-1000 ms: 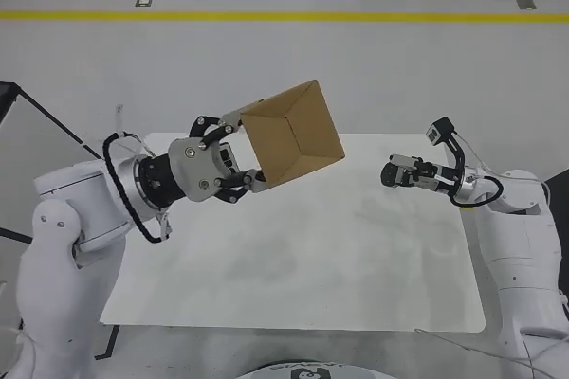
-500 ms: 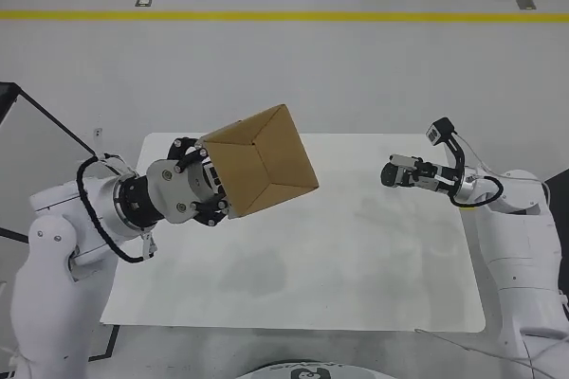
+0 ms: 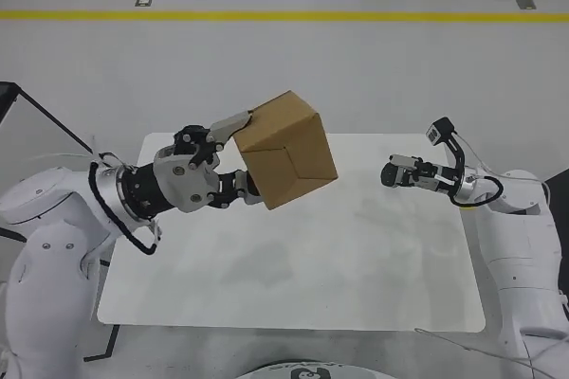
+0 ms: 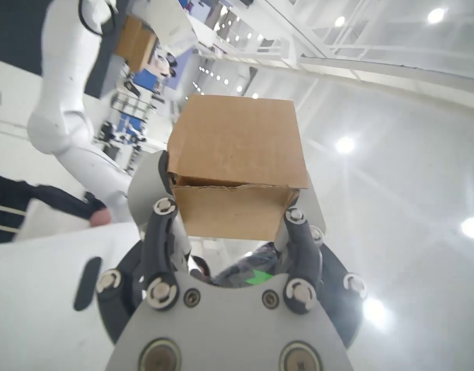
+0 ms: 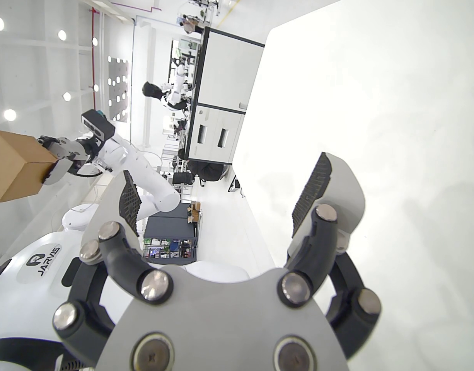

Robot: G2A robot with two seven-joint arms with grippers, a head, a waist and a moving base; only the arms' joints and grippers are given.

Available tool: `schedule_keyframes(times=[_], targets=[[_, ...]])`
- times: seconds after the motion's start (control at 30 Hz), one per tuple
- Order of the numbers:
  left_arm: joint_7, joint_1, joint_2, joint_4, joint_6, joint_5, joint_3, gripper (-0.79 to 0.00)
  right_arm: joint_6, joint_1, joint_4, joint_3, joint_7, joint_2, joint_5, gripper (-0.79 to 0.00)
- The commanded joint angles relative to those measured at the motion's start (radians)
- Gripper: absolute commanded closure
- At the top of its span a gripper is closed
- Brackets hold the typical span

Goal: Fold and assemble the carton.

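A brown cardboard carton (image 3: pixel 286 148), formed into a box, is held in the air above the back left of the white table (image 3: pixel 360 275). My left gripper (image 3: pixel 242 159) is shut on the carton, one finger on each of two opposite sides. The left wrist view has the carton (image 4: pixel 237 156) between the fingers (image 4: pixel 161 218), a closed face towards the camera. My right gripper (image 3: pixel 387 174) hovers over the table's right side, open with nothing between its ribbed pads (image 5: pixel 312 189). From the right wrist view the carton (image 5: pixel 16 165) is far off in the left gripper.
The table's white top (image 5: pixel 376 98) is bare under both arms. A dark-framed stand (image 3: pixel 5 104) sits off the table's left edge. A yellow floor line (image 3: pixel 284 16) runs behind the table. A person's hand (image 4: pixel 99 216) shows in the background of the left wrist view, away from the carton.
The left arm has tilted the carton: its seamed face faced the top camera a second ago, and still shows. The carton shifted left, then back right. The right arm kept still.
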Motion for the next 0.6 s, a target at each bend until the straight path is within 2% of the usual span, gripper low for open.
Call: schedule_keyframes(times=[0.0,0.1,0.37,0.43,0.57], targets=[[-0.115,0.003,0.009,0.016,-0.061,0.191,0.005,0.0,0.0,0.0,0.0,0.0,0.0,0.0,0.0,-0.785],[-0.206,0.015,0.018,0.011,-0.094,0.289,0.011,0.0,0.0,0.0,0.0,0.0,0.0,0.0,0.0,-0.785],[-0.196,0.013,0.019,0.002,-0.108,0.319,0.01,0.0,0.0,0.0,0.0,0.0,0.0,0.0,0.0,-0.785],[-0.236,0.009,0.025,-0.012,-0.195,0.441,0.023,0.0,0.0,0.0,0.0,0.0,0.0,0.0,0.0,-0.785],[-0.367,-0.011,0.035,0.022,-0.457,0.685,0.041,0.0,0.0,0.0,0.0,0.0,0.0,0.0,0.0,-0.785]])
